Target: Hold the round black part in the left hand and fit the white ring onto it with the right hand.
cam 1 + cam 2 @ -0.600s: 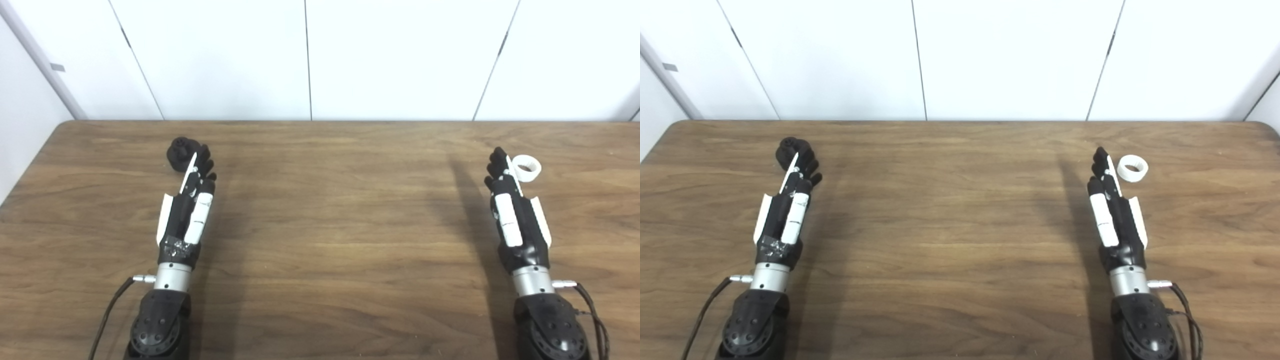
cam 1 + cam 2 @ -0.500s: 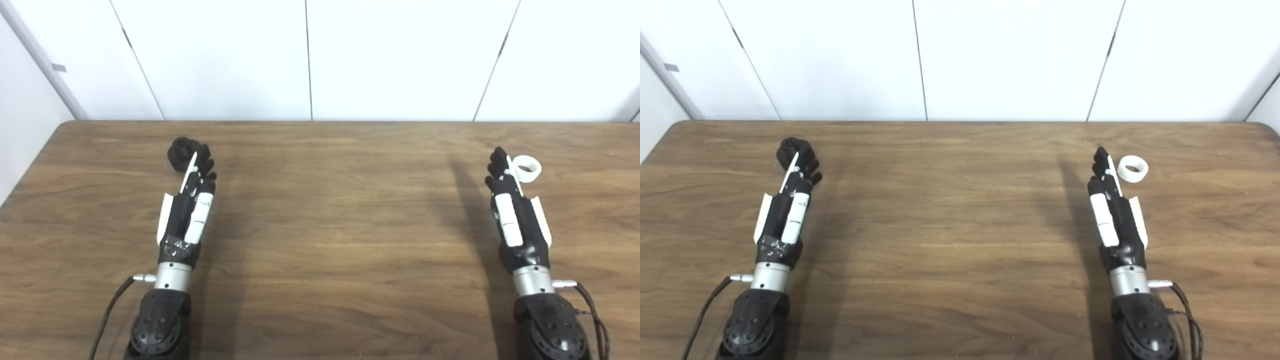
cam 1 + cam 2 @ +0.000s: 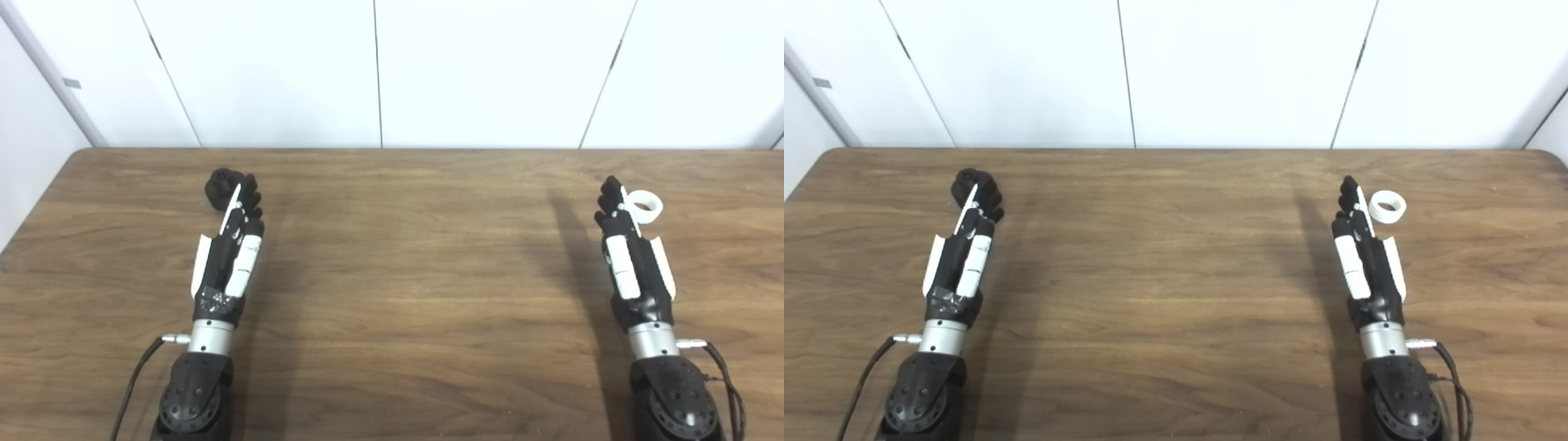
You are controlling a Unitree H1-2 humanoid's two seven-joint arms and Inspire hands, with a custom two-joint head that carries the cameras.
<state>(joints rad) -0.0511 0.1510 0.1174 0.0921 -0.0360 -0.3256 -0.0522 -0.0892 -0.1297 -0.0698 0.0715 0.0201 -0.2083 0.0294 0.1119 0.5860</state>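
The round black part [image 3: 219,185] lies on the wooden table [image 3: 404,257] at the far left. My left hand [image 3: 233,245] stretches edge-on toward it, fingers straight and together, their tips beside the part's right side; it holds nothing. The white ring [image 3: 647,206] lies at the far right. My right hand [image 3: 625,251] is also stretched out and open, edge-on, its fingertips just left of the ring. Whether either hand touches its object I cannot tell.
White wall panels [image 3: 380,67] stand behind the table's far edge. Cables run from both wrists, the left cable [image 3: 131,386] and the right cable [image 3: 726,383]. The table's left edge lies well away from the black part.
Both hands have crept slightly forward toward their objects. The black part and the ring have stayed in place.
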